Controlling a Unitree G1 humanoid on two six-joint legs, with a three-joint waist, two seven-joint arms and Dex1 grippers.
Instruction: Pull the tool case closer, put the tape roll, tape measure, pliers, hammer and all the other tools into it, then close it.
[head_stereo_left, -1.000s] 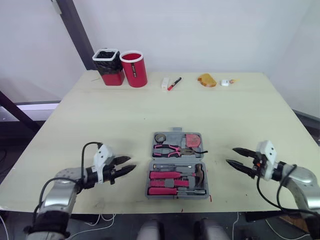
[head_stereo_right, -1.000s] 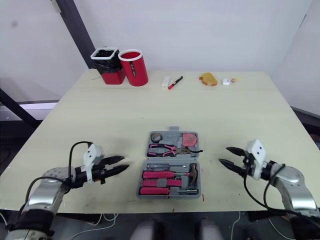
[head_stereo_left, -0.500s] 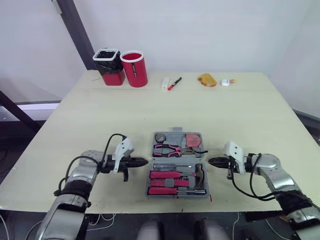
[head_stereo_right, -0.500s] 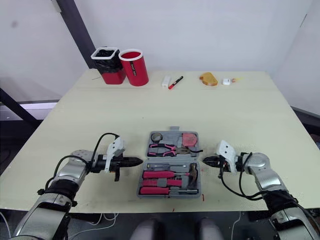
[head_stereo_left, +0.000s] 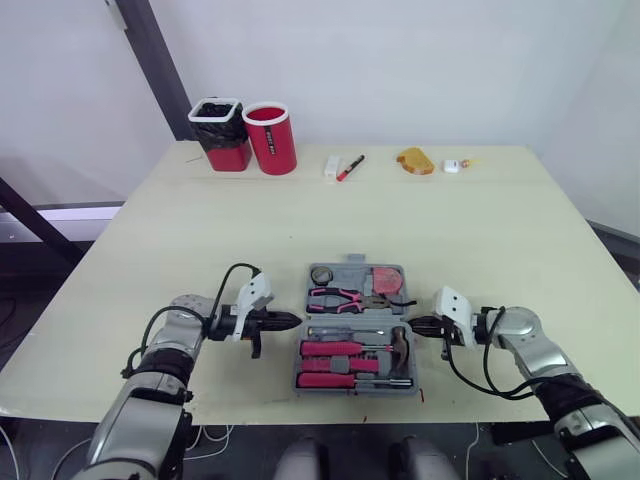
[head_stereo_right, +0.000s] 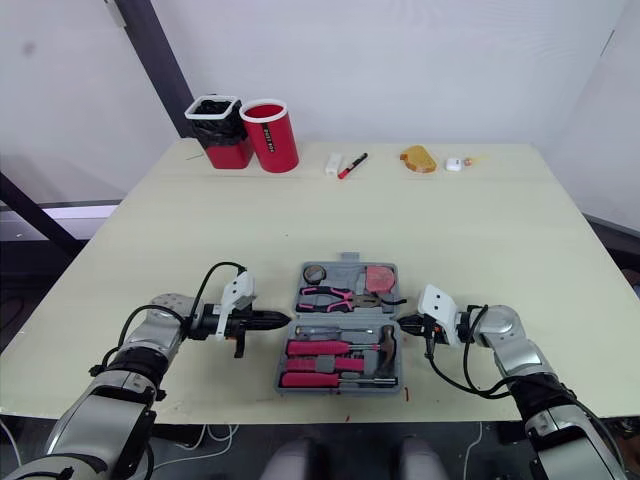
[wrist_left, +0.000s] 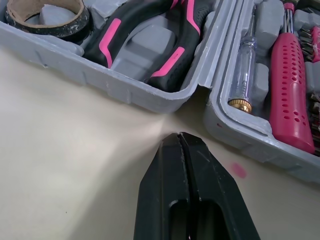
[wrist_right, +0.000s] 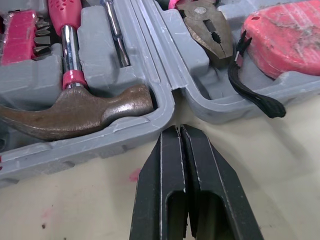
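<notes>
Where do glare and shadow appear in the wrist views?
Left wrist view: a glare patch lies on the table between the left end effector and the tool case. Right wrist view: the table shows no such patch, only shadow under the case's rim.

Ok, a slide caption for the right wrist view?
Shut right gripper aimed at the open case by its hinge; hammer and pliers inside.

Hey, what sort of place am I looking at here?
Probably a lab or test room rather than a home workshop: bare white walls, a plain table holding an open tool case, and a red bin at its far edge.
</notes>
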